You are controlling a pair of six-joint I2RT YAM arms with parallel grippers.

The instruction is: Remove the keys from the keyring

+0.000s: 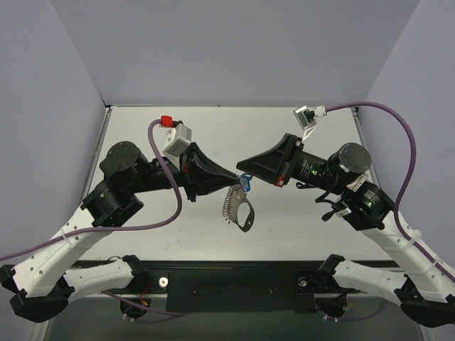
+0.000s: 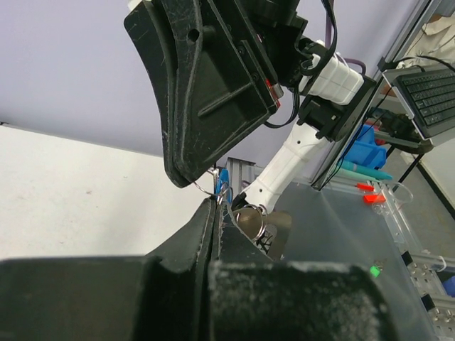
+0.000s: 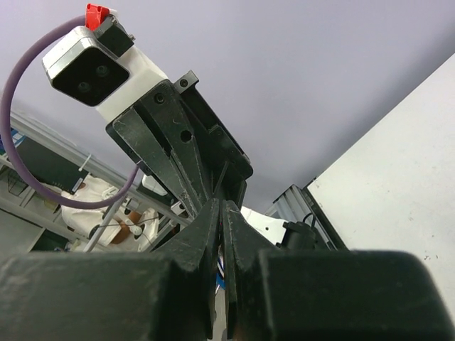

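Both grippers meet tip to tip above the middle of the table. My left gripper (image 1: pixel 237 182) (image 2: pixel 215 204) is shut on the keyring's thin wire ring. The grey oval keyring (image 1: pixel 245 214) and its silver chain (image 1: pixel 229 201) hang below it, off the table. The keyring also shows in the left wrist view (image 2: pixel 277 229). My right gripper (image 1: pixel 240 168) (image 3: pixel 222 206) is shut on the wire ring too, beside the small blue-headed key (image 1: pixel 247 182). Blue shows by its tip in the left wrist view (image 2: pixel 223 177).
The white table (image 1: pixel 284 234) is boxed in by grey walls at the left, back and right. Purple cables (image 1: pixel 178 206) loop off both wrists. A black bar (image 1: pixel 234 284) runs along the near edge between the arm bases.
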